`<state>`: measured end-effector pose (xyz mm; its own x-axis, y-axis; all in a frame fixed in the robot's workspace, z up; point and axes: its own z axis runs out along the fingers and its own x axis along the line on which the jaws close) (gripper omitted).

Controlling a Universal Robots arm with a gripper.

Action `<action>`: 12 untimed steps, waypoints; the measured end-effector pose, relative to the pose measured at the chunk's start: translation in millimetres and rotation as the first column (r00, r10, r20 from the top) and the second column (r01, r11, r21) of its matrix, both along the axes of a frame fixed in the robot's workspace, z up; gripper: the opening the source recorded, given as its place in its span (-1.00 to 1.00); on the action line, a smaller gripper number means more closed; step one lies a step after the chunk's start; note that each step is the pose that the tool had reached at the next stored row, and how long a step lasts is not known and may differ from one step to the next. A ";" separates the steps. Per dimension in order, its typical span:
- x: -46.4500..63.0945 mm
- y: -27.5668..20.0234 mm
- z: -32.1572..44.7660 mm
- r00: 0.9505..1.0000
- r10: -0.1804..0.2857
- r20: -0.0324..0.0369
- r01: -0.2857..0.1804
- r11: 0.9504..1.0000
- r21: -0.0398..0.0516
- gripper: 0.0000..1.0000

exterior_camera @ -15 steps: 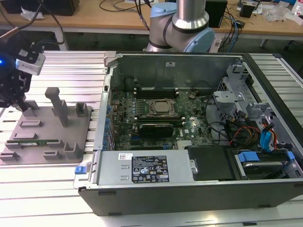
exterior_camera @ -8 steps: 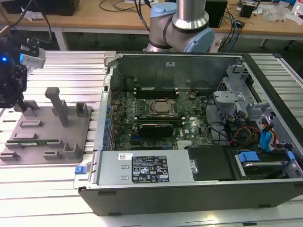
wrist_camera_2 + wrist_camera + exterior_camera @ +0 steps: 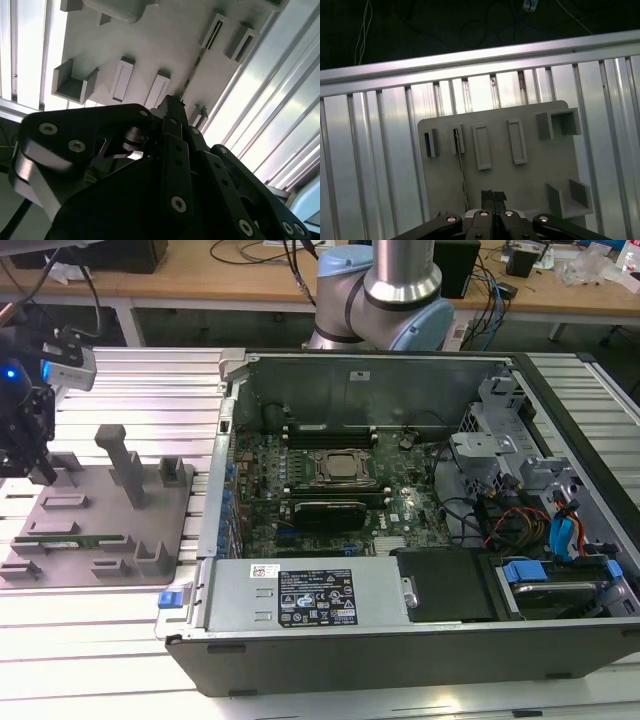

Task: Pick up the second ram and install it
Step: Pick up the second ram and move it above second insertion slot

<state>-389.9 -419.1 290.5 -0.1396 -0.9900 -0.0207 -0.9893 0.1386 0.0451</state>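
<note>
The second ram [image 3: 75, 539] is a thin green stick lying in a slot of the gray fixture plate [image 3: 100, 502] on the exterior view's left. In the first wrist view the ram [image 3: 462, 170] shows edge-on as a thin dark line on the plate [image 3: 530, 175]. In the second wrist view the ram [image 3: 196, 64] runs across the plate [image 3: 165, 45]. My black gripper [image 3: 42, 472] hangs above the plate's far end, apart from the ram. Its fingers [image 3: 488, 196] are pressed together with nothing between them, and the gripper [image 3: 172, 102] points at the plate.
An open computer case [image 3: 400, 650] fills the middle and the exterior view's right, with the motherboard [image 3: 400, 505], CPU socket [image 3: 340, 468] and black memory slots [image 3: 330, 437] inside. Gray upright blocks [image 3: 125, 465] stand on the fixture plate. The ribbed aluminium table [image 3: 150, 380] lies around them.
</note>
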 end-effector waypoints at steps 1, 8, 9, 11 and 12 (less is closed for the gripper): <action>0.0 -1.2 -1.3 1.000 0.001 0.000 -0.001 1.000 0.000 -0.84; -1.6 -17.5 -13.9 1.000 0.013 0.000 -0.013 1.000 0.001 -0.84; -1.8 -19.1 -15.7 1.000 0.015 0.000 -0.015 1.000 0.001 -0.84; -2.1 -21.4 -19.7 1.000 0.021 0.000 -0.021 1.000 0.001 -0.84; -2.2 -22.2 -21.6 1.000 0.024 0.000 -0.024 1.000 0.001 -0.84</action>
